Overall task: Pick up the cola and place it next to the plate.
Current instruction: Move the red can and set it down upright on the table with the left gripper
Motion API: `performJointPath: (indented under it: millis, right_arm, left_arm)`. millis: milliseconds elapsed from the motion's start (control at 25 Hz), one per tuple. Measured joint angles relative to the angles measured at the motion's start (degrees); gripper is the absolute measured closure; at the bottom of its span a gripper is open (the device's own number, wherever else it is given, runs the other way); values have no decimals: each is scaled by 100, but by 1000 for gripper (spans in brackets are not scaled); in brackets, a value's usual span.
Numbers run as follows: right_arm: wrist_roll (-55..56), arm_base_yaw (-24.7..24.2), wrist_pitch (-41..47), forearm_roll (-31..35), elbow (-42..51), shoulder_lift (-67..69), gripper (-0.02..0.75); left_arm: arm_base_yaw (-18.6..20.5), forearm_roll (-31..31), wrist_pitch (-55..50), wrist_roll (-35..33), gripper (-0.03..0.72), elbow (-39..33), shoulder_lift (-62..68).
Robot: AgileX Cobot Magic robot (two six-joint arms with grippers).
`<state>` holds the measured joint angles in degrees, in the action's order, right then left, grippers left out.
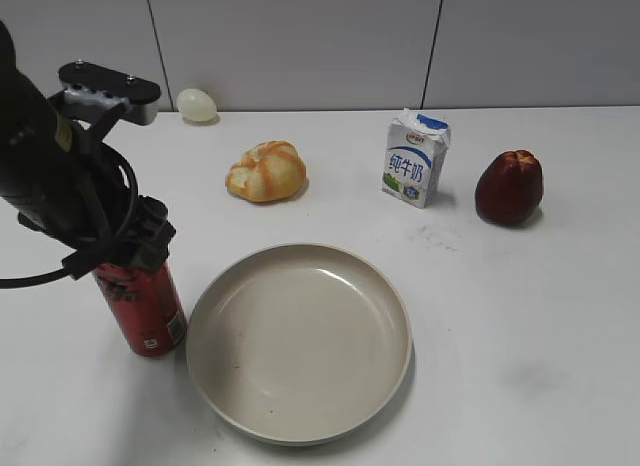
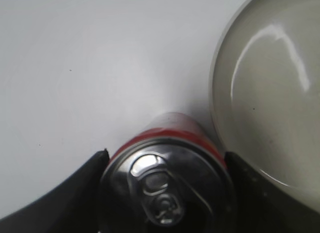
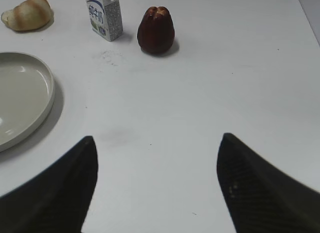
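cola (image 1: 143,311): red body, black lettering, silver top
plate (image 1: 300,341): plain beige, a few dark specks
milk carton (image 1: 415,158): white with blue top edge, blue characters, a little green
fruit (image 1: 509,187): dark red, glossy
bread roll (image 1: 266,171): golden orange with pale streaks
egg-shaped thing (image 1: 197,105): pale yellowish
table (image 1: 520,316): white
left gripper (image 1: 125,241): black

The left arm slants down from the upper left, its claw (image 1: 135,256) pointing downward with both fingers (image 2: 75,193) pressed against opposite sides of the cola (image 2: 167,188). The right claw (image 3: 157,188) hangs spread wide, gripping nothing.
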<state>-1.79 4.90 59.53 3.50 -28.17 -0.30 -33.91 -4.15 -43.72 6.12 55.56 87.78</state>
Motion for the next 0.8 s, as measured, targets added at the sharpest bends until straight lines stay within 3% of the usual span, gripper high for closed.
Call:
performJointPath:
  millis: [240, 560, 680, 800]
  right_arm:
    - [0, 0, 0, 0, 0, 0, 144]
    - [0, 0, 0, 0, 0, 0, 144]
    - [0, 0, 0, 0, 0, 0, 144]
    - [0, 0, 0, 0, 0, 0, 144]
  left_arm:
    - [0, 11, -25, 0, 32, 0, -39]
    - [27, 10, -317, 0, 17, 259, -976]
    - [288, 76, -677, -252, 29, 429, -1390]
    - [994, 198, -1139, -746, 47, 571, -1621]
